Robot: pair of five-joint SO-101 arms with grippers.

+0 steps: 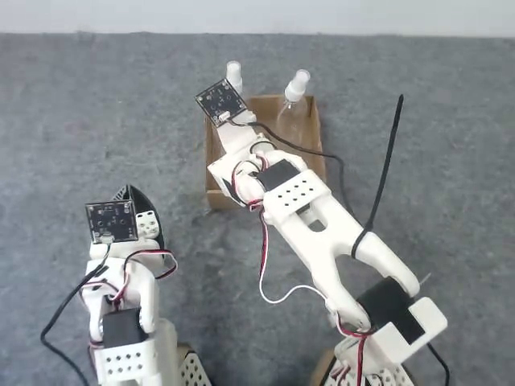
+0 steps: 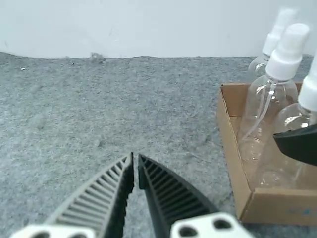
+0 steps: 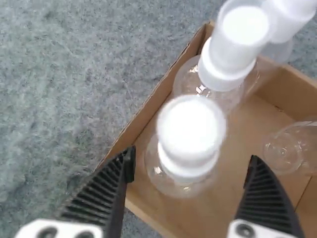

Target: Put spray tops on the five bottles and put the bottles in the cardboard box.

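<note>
Overall: two arms work on a grey surface [image 1: 88,104], with the box in the upper centre of the high view.
Box: the cardboard box [image 1: 214,196] sits open-topped on the surface, and the right arm [image 1: 322,233] stretches over it from the lower right.
Bottles: clear bottles [image 2: 267,99] stand upright inside the box, each with a white spray top [image 2: 288,48]; at least three tops show.
Near bottle: this bottle [image 3: 190,134] stands in a corner of the box, next to the wall, with a second bottle [image 3: 237,44] just behind it.
Right gripper: the right gripper [image 3: 190,166] is spread wide above that corner with one jaw on each side of the near bottle, a gap on both sides, and nothing in its grasp.
Left gripper: the left gripper [image 2: 135,158] has its jaws closed tip to tip and empty; it is low over the surface at the lower left of the high view, well apart from the box.
</note>
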